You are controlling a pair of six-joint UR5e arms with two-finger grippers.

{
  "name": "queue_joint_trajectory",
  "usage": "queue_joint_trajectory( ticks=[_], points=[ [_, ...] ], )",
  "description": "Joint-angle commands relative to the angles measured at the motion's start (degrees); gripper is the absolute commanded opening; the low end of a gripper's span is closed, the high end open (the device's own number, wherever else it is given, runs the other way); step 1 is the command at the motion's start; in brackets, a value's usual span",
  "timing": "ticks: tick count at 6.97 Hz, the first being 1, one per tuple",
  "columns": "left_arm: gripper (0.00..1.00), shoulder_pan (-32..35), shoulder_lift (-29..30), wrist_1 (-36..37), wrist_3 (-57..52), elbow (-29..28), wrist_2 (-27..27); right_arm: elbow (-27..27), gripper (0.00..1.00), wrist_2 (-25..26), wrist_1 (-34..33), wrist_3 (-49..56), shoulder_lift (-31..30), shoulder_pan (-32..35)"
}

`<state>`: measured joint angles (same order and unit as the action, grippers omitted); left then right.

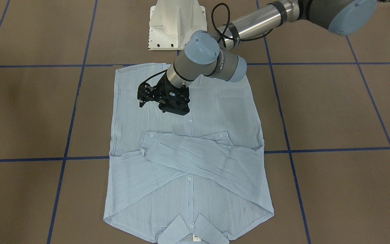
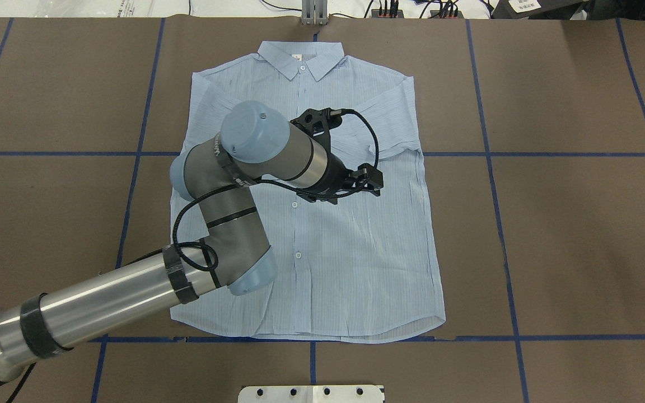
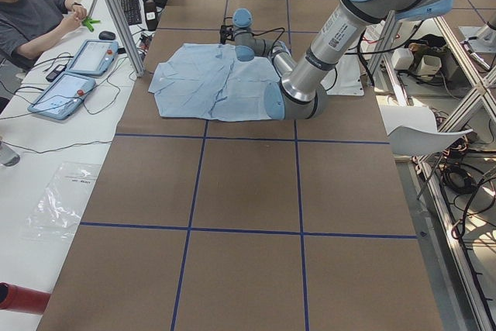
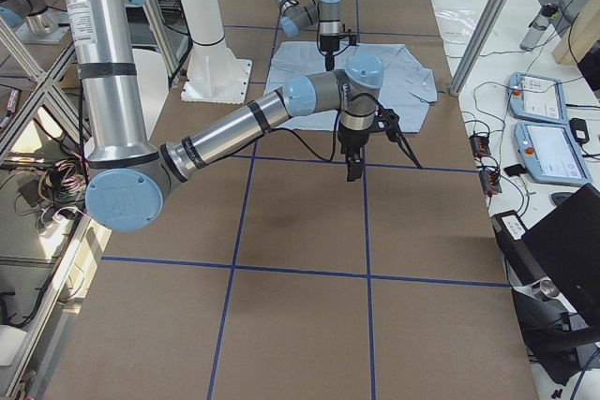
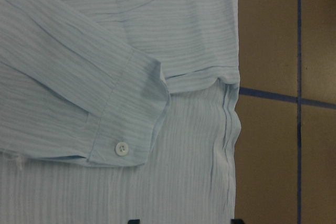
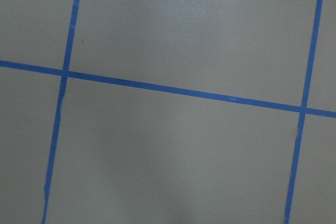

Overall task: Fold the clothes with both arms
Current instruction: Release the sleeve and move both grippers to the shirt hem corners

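Evidently light-blue shirt (image 2: 356,252) lay flat on bench (image 2: 552,224), sleeves (image 1: 198,156) crossed over chest, likely prepped for body fold. Left end effector (image 2: 375,181) hovered above, released, empty; right end effector (image 4: 352,168) off cloth, probably keeping clear; empty, grip opening unreadable.

The left gripper (image 3: 225,34) hangs over the light-blue shirt (image 3: 205,87), which spreads flat below it on the table (image 3: 248,191). Its jaws are open and empty. An operator (image 3: 31,17) sits off to its side.
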<state>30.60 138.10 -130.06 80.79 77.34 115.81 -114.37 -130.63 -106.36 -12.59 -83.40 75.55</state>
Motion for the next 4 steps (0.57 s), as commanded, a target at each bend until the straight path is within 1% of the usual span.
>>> queue_joint_trajectory(
  ticks=[1, 2, 3, 4],
  points=[
    [1.00, 2.7, -11.0, 2.9, -1.4, 12.6, 0.4, -5.4, 1.00, 0.3, 7.0, -15.3, -2.8, -6.6],
    [1.00, 3.0, -16.9, 5.2, -3.9, 19.4, 0.6, -7.3, 1.00, 1.4, 12.8, -24.2, -5.4, -12.0],
    [1.00, 2.7, -19.9, 15.5, -7.2, 27.2, 0.4, -9.0, 1.00, 4.0, 19.8, -33.3, -8.6, -17.8],
    [1.00, 2.2, -20.5, 27.5, -8.7, 34.3, 0.4, -11.6, 1.00, 7.8, 25.4, -43.2, -11.1, -24.7]
  ],
)
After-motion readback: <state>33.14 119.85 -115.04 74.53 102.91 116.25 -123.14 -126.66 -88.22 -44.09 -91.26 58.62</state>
